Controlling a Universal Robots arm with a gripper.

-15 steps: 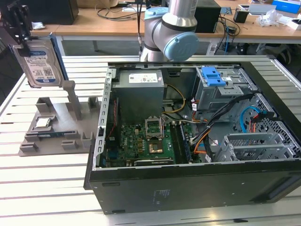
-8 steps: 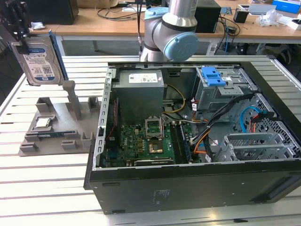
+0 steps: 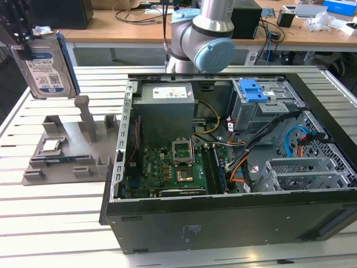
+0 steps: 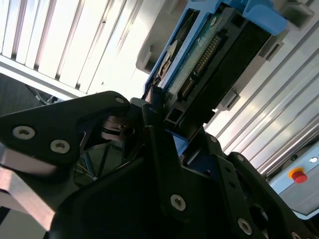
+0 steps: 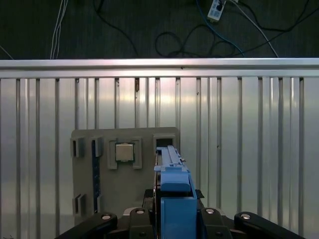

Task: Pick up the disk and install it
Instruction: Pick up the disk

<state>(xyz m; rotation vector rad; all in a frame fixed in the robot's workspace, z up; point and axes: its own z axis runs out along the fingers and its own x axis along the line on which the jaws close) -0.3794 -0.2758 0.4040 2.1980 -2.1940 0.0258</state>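
Jaws are clamping the disk (image 3: 47, 66), holding it upright over the grey holder (image 3: 64, 170); the blue-latched cage (image 3: 262, 106) is sitting well off toward the exterior view's right.

Silver arm (image 3: 209, 22) with pale blue joint caps; black hand (image 4: 158, 117), probably plastic, studded with silver screws.

Disk (image 3: 46, 66) silver, blue-white label, blue rails; claw (image 5: 173, 196) black; holder (image 3: 78, 148) grey; case (image 3: 223, 223) black; motherboard (image 3: 162, 173) green.
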